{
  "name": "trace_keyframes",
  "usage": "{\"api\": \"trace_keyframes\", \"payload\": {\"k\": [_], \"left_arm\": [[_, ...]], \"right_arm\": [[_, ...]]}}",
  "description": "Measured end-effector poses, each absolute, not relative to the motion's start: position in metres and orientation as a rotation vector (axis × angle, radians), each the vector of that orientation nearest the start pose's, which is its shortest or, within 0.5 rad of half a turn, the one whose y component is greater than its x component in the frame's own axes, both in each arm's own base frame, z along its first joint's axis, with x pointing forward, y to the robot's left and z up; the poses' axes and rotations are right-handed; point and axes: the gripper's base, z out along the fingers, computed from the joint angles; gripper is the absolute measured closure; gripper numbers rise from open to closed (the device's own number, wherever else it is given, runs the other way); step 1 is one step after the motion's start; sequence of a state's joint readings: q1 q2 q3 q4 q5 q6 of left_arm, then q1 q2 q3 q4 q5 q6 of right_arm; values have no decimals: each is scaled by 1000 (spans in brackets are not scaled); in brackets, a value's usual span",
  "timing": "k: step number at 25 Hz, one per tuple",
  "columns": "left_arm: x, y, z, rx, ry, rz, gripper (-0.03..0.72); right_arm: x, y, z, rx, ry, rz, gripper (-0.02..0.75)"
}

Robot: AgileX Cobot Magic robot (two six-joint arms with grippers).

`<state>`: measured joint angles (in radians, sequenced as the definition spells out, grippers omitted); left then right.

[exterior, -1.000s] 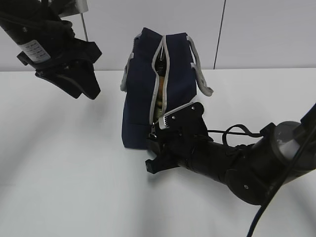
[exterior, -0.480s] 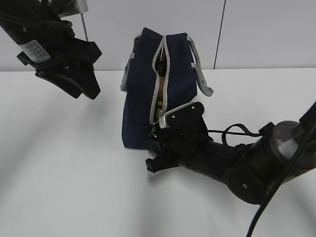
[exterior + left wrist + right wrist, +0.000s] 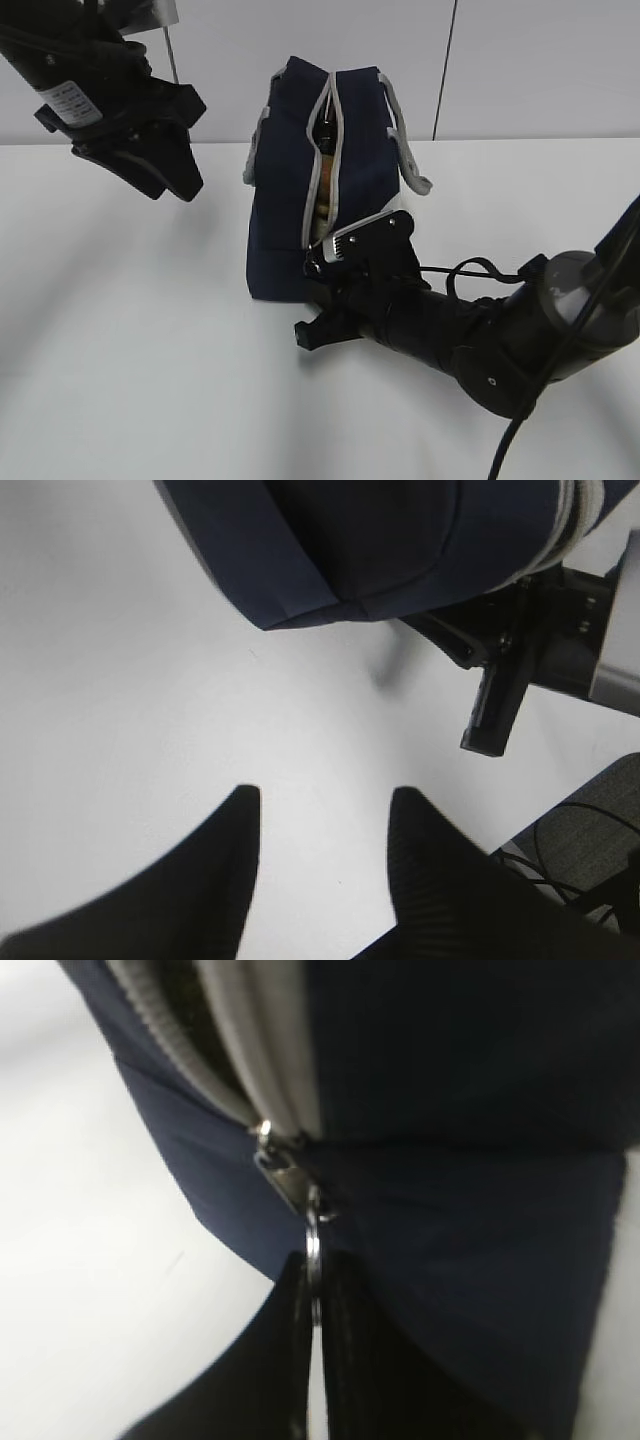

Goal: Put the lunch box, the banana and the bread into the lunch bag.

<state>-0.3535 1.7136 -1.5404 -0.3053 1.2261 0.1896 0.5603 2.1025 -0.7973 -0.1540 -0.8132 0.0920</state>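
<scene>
Pinching one zipper ring (image 3: 314,1250), right hand (image 3: 314,1305) closed, one lunch bag (image 3: 300,200), left hand (image 3: 320,850) open

One lunch bag (image 3: 300,190), navy, lying on the bench (image 3: 130,340). One bench, white. Two grey webbing handles (image 3: 405,150) on the bag: one on its right side, one at its left edge (image 3: 255,150). One grey zipper (image 3: 322,160) running along the bag, partly open. One metal ring pull (image 3: 313,1245) at the zipper's near end. Two robot arms: left arm (image 3: 110,90) up to the bag's left, right arm (image 3: 470,330) low at the bag's near end. Two grippers, one per arm: left gripper (image 3: 320,810), right gripper (image 3: 312,1290). Something pale brown shows through the zipper gap; count inside cannot be told.
</scene>
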Motion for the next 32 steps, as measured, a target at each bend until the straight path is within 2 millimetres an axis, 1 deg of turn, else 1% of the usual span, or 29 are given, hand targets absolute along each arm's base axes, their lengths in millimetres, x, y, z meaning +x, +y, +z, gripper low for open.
{"api": "trace_keyframes", "payload": {"k": [19,27,32], "left_arm": [[323,-147,313,680,2796,-465,380],[322,-147,313,680,2796,-469,380],[322,-147,313,679,2796,-473,380]], "right_arm": [[306,204,83,-635,1901,463,741],[306,204,84,-633,1901,463,678],[306,204,84,-633,1901,463,667]]}}
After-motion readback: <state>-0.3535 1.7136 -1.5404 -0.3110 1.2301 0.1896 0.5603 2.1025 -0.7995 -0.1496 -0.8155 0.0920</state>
